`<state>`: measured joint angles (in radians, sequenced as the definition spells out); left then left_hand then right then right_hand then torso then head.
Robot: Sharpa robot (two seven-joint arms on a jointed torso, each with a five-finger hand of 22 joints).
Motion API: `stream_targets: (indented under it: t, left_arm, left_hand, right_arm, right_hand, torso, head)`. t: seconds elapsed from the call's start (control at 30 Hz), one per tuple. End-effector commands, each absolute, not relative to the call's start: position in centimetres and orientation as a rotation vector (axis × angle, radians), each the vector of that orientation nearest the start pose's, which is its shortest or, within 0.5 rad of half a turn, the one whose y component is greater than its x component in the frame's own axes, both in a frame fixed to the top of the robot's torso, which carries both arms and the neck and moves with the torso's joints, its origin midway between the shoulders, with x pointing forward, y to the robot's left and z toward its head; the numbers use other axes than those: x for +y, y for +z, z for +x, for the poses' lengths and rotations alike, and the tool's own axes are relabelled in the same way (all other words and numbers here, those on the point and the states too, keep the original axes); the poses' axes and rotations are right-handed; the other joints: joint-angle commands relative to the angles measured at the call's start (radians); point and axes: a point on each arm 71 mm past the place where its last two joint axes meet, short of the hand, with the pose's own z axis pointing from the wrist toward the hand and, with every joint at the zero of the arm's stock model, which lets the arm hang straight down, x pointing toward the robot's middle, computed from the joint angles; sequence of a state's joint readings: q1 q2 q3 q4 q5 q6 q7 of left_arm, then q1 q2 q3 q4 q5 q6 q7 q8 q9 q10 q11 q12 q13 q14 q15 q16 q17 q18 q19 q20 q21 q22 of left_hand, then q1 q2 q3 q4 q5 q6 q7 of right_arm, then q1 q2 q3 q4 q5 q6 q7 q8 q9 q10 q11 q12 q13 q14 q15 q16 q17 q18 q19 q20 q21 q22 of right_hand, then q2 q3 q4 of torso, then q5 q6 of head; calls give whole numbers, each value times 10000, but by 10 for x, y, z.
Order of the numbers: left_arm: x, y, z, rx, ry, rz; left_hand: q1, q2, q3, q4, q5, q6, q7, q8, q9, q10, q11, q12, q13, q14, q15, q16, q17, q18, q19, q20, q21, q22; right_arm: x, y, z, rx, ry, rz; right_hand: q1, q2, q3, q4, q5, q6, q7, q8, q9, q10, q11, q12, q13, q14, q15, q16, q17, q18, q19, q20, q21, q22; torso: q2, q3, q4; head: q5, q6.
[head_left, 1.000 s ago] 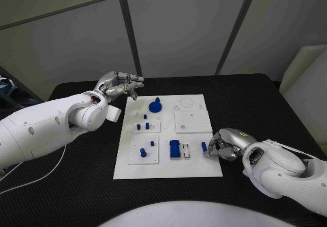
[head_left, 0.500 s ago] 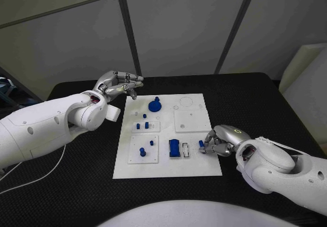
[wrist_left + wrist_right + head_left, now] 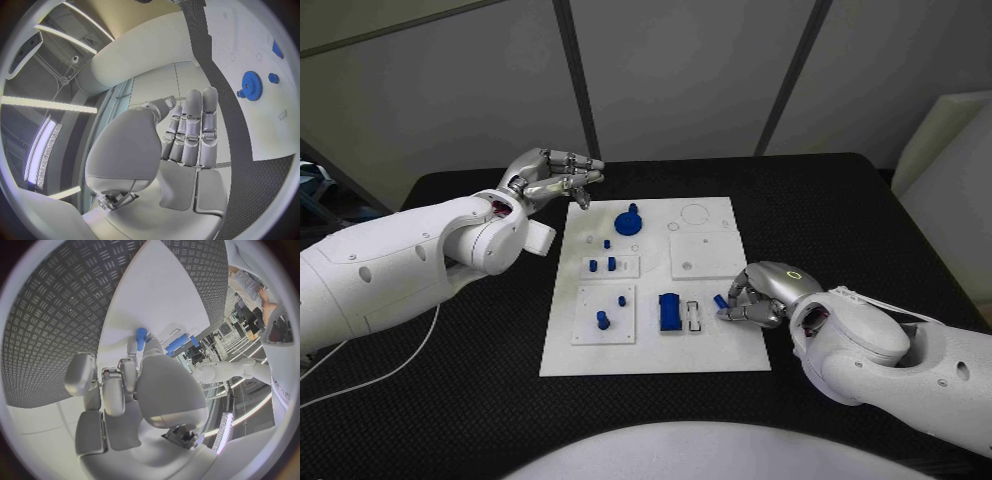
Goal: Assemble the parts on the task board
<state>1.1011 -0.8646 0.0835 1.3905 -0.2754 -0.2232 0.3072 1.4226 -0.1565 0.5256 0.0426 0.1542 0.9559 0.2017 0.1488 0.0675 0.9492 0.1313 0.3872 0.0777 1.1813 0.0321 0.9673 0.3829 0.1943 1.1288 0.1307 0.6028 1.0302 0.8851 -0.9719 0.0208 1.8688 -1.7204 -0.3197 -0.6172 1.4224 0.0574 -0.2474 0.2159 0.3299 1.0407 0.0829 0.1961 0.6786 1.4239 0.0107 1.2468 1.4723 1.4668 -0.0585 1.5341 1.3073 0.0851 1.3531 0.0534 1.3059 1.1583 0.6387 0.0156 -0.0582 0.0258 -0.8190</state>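
The right hand (image 3: pixel 759 300) is positioned over the right edge of the task board (image 3: pixel 711 352), with its fingers (image 3: pixel 112 385) curled around a small blue peg (image 3: pixel 723 301). In the right wrist view the peg (image 3: pixel 141 335) projects beyond the fingertips above the white board surface, so the step in hand appears to be carrying this peg for insertion. Whether the peg is lifted clear of the board or touching it cannot be determined.

The left hand (image 3: pixel 554 179) hovers over the bench (image 3: pixel 473 400) just beyond the board's far left corner. Its fingers (image 3: pixel 190 125) are loosely curled with nothing in them.

The blue gear (image 3: pixel 630 222) sits at the far end of the board. A blue block (image 3: pixel 671 313) lies just beside the right hand, and further small blue pegs (image 3: pixel 602 321) stand in the left-hand plates.

Next move, as judged: lay the peg lengthwise in the empty slot beside the blue block. The slot itself is in plain view, to the left of the right hand
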Motion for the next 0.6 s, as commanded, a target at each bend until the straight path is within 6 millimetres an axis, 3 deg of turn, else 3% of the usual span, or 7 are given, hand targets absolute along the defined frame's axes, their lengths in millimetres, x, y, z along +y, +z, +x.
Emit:
stream_targets:
  t: [0.03,0.17,0.27,0.5,0.6]
  left_arm:
    - [255,-192,507,14919,-14122,-9461]
    - [255,-192,507,14923,-14113,-9466]
    - [255,-192,506,14928,-14119,-9465]
    - [256,-192,506,14931,-14116,-9467]
    - [256,-192,506,14934,-14113,-9470]
  left_hand:
    - [-45,-9,-34,-36,-18,-59,13,60,11,-78,-12,57,-13,-43,51,53,-13,-108,-16,19,-34,-13]
    - [-45,-9,-34,-36,-18,-59,13,60,11,-78,-12,57,-13,-43,51,53,-13,-108,-16,19,-34,-13]
    - [-45,-9,-34,-36,-18,-59,13,60,11,-78,-12,57,-13,-43,51,53,-13,-108,-16,19,-34,-13]
    - [-45,-9,-34,-36,-18,-59,13,60,11,-78,-12,57,-13,-43,51,53,-13,-108,-16,19,-34,-13]
    - [-60,-5,-36,-32,-19,-67,17,68,9,-91,-9,71,-15,-45,54,57,-21,-110,-15,21,-37,-15]
  right_arm:
    - [-194,-274,365,19630,2619,-976]
    - [-191,-274,365,19663,2525,-1261]
    - [-190,-274,365,19662,2501,-1378]
    - [-190,-272,362,19736,2836,-774]
    - [-190,-271,359,19932,3225,19]
  right_hand:
    - [660,213,269,-321,-316,67,-7,-47,-2331,-38,-74,-17,-1263,884,-29,-1,1909,23,-17,-21,-33,-4]
    - [1453,358,853,-818,-686,187,-27,-98,-2403,-70,-103,-33,-1254,889,-66,11,1936,21,-7,-75,-27,16]
    - [1700,357,1157,-1033,-507,247,-9,-135,-2447,-92,-95,-56,-1259,890,-65,13,1942,15,-2,-80,-20,33]
    - [1412,339,1658,-986,-14,363,-53,-170,-2490,10,-133,59,-1180,903,-63,41,1999,-7,60,-72,57,151]
    - [1213,232,1924,-935,209,388,-88,-184,-2497,70,-139,140,-1123,915,-93,68,2050,-21,105,-90,111,232]
  torso:
    - [0,-2,-4]
    - [-10,0,-14]
    - [-8,2,-11]
    - [-19,10,-16]
    - [-18,6,-20]
  head:
    - [-11,-5]
    - [-10,1]
    - [-18,-1]
    - [-40,11]
    - [-38,44]
